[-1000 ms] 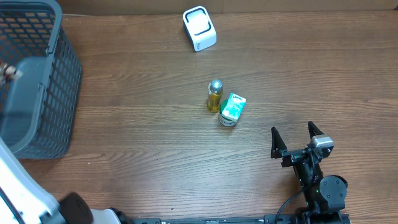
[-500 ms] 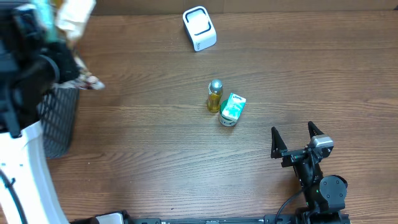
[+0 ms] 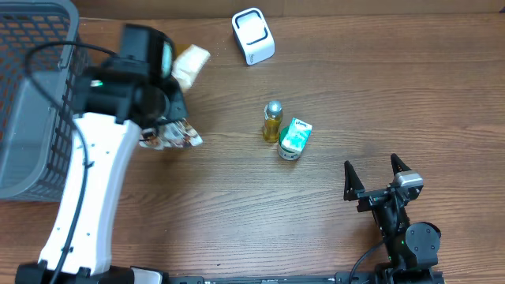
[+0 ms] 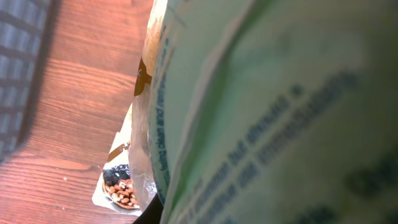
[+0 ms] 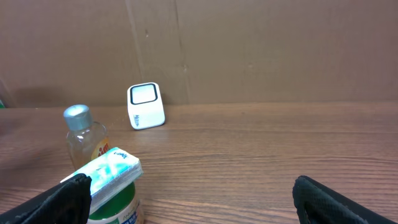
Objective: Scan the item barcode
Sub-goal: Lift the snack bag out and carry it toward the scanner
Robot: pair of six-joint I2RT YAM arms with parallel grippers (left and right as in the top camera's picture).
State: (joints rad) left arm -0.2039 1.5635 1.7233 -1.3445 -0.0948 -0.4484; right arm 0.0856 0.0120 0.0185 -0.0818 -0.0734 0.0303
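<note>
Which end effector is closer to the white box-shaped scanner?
Left. The left end effector, holding a printed packet, is close, left of the white box-shaped scanner; the right end effector is far off, front right.

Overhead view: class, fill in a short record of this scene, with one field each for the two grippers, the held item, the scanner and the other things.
left gripper: shut on snack pouch, just right of the basket
snack pouch: held, short of the scanner
right gripper: open, empty, at the near right
scanner: white, at the far edge, untouched
bottle: upright, mid-table
green-and-white container: close beside the bottle; contact unclear
basket: grey mesh, far left
</note>
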